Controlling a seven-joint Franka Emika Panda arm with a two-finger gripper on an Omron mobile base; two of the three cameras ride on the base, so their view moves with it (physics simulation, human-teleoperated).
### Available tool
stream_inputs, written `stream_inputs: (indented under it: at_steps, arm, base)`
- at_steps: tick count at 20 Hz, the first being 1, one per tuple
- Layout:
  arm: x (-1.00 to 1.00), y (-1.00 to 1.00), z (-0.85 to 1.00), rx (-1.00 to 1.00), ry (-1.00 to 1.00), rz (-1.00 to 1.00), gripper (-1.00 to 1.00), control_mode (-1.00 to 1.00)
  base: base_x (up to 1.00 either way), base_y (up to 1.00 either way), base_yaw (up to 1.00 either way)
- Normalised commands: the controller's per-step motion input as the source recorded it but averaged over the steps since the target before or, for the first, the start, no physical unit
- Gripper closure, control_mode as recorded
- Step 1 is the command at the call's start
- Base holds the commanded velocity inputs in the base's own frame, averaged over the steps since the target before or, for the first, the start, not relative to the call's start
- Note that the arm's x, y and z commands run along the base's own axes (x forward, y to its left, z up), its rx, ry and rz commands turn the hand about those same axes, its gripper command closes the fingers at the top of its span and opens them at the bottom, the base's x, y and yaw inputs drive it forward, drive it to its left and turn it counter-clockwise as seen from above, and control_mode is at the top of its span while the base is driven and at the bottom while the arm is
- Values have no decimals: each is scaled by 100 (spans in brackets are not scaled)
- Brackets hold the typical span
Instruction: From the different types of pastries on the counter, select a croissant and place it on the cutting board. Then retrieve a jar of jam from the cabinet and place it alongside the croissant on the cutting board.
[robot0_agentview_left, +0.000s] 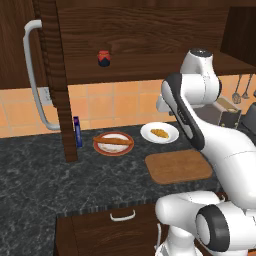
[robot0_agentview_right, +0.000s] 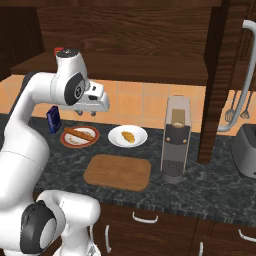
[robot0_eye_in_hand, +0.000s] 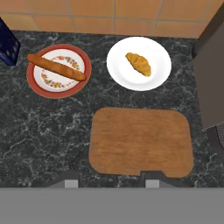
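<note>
Dark marbled stone counter (robot0_eye_in_hand: 48, 131) under orange tiled wall (robot0_eye_in_hand: 131, 11); light-brown wooden cutting board (robot0_eye_in_hand: 141, 141) lower centre, bare. Two-finger gripper (robot0_agentview_right: 86, 114) open, empty.

We see a matt, grained wooden cutting board (robot0_eye_in_hand: 141, 141) on the dark marbled stone counter (robot0_eye_in_hand: 43, 131), with smooth glossy orange tiles (robot0_eye_in_hand: 131, 11) at its twelve o'clock and a smooth white plate (robot0_eye_in_hand: 139, 63) bearing the flaky golden croissant (robot0_eye_in_hand: 138, 63).
</note>
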Motion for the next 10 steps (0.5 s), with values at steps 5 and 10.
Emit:
stream_inputs:
  at_steps: [5,10]
  arm:
    - [14,14,0,0,0,-4,-100,-100]
    - [29,2,42,10,0,-1,-100,-100]
  base:
    - [0,0,0]
    - [0,0,0]
